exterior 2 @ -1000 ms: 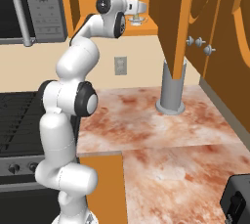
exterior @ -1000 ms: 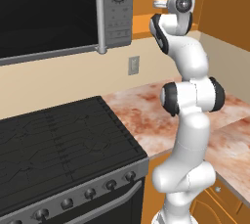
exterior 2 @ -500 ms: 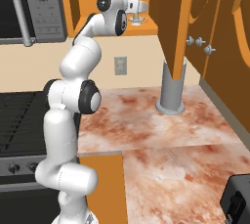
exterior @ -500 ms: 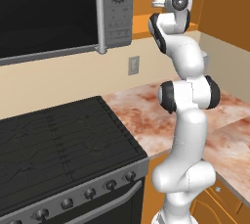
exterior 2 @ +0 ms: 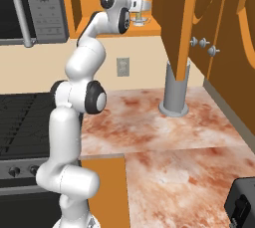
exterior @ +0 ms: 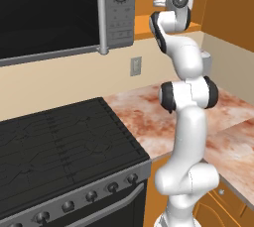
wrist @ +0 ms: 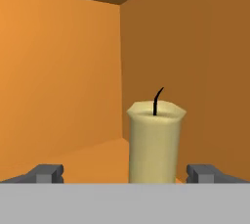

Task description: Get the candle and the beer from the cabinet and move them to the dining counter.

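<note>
Cream candle upright between wide-open claw tips, seemingly untouched, nothing held

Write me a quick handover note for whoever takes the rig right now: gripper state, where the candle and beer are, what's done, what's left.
Gripper: open, empty, reaching into the cabinet, fingertips standing either side of the candle without touching it.
Candle: upright on the cabinet shelf near the back corner, wick up, centred a little right between the fingertips.
Beer: I cannot place it from these views.
Done: arm raised to the cabinet, lined up on the candle.
Left: close on the candle, carry it to the dining counter, then find and move the beer.
</note>
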